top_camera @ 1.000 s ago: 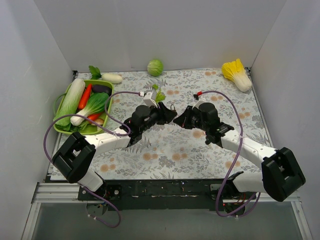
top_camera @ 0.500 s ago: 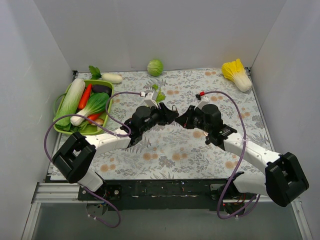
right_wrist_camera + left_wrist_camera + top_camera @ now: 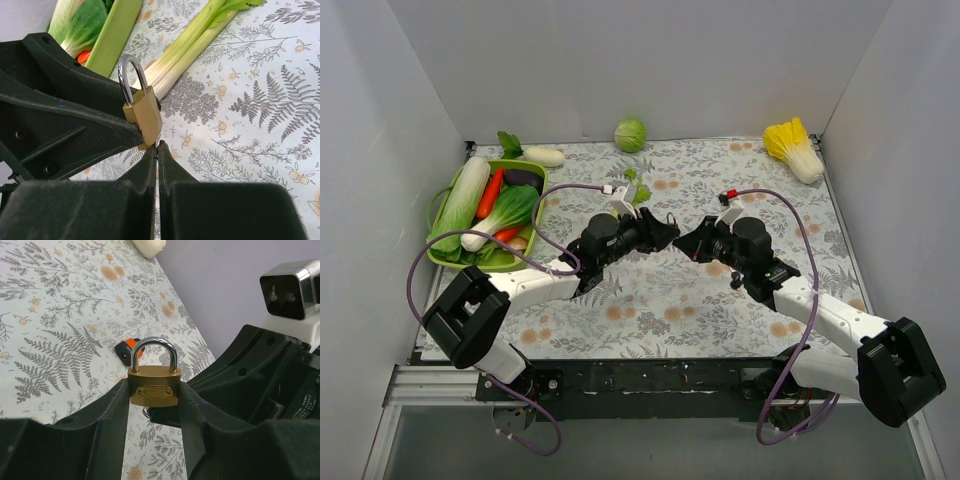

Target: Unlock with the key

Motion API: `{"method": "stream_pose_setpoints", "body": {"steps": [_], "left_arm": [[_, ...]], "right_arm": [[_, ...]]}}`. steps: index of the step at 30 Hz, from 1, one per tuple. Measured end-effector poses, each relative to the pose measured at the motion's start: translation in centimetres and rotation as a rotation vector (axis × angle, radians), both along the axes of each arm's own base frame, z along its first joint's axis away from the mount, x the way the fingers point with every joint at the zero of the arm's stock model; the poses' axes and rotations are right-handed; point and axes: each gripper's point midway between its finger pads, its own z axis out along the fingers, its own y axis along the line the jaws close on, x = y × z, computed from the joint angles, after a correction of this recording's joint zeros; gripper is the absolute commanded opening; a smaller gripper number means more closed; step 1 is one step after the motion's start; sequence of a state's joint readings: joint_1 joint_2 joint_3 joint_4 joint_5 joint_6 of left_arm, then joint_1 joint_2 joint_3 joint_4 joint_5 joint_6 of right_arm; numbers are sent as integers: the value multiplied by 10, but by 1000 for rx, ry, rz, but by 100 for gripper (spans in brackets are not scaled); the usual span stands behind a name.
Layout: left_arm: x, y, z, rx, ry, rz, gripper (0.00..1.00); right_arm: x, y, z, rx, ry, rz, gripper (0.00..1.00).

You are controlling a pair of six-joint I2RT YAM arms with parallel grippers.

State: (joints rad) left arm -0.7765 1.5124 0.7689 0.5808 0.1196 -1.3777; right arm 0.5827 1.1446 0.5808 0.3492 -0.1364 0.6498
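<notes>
Orange-black item (image 3: 129,347) beyond brass padlock (image 3: 153,385), left wrist view, not right.

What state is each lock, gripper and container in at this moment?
brass padlock: shackle closed, upright, clamped in the left gripper.
left gripper: shut on the brass padlock.
right gripper: shut, tips at the brass padlock's underside; key partly visible.
orange-and-black padlock: lying on the table, untouched; shackle unclear.
green basket: filled with vegetables.
</notes>
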Motion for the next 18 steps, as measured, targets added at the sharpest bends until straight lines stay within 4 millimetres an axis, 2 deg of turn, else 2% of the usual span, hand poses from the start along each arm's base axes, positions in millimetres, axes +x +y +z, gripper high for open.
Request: {"method": "stream_pose_setpoints", "body": {"steps": [9, 18], "left_arm": [[-9, -2, 24, -65, -80, -54, 0], [-19, -5, 42, -118, -146, -121, 0]], "right_arm": [[-6, -4, 23, 74, -21, 35, 1], [-14, -7, 38, 135, -14, 91, 1]]}}
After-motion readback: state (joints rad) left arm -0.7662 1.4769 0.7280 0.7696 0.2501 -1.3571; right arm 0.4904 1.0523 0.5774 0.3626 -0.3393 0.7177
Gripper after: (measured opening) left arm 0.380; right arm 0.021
